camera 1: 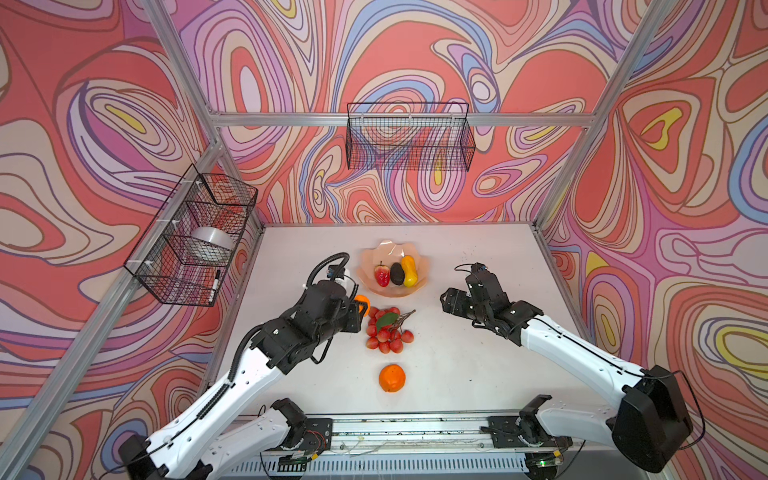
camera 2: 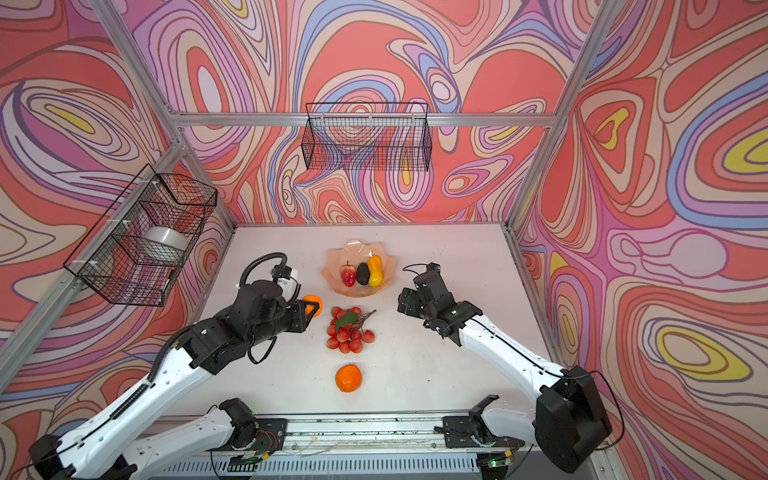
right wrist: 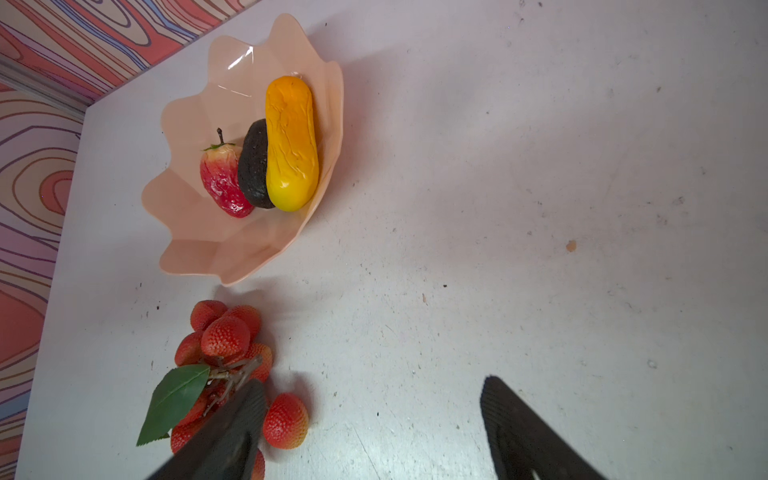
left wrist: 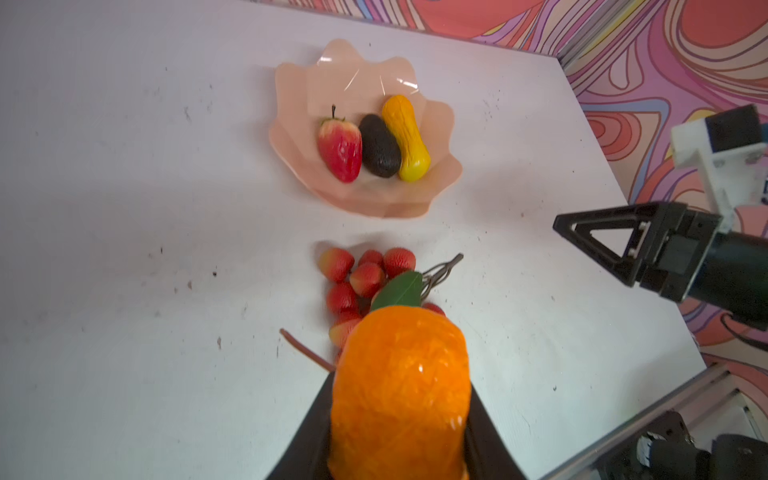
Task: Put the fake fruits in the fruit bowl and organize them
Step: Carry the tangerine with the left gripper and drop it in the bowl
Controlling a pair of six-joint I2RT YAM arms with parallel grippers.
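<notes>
My left gripper (camera 1: 364, 308) is shut on the smaller orange (left wrist: 401, 395), just left of the red berry bunch (camera 1: 386, 330) with its green leaf and near the bowl's front-left rim. The peach-pink fruit bowl (camera 1: 388, 249) holds the strawberry (camera 1: 382, 275), the dark avocado (camera 1: 397, 274) and the long yellow fruit (camera 1: 409, 271) side by side. The larger orange (camera 1: 392, 377) lies alone on the table in front of the bunch. My right gripper (right wrist: 374, 386) stands open and empty, to the right of the bunch (right wrist: 226, 353) and below the bowl (right wrist: 199, 232).
A black wire basket (camera 1: 409, 137) hangs on the back wall. Another basket (camera 1: 195, 237) on the left wall holds a white roll (camera 1: 212, 243). Aluminium frame posts border the white table (camera 1: 478, 365) on both sides.
</notes>
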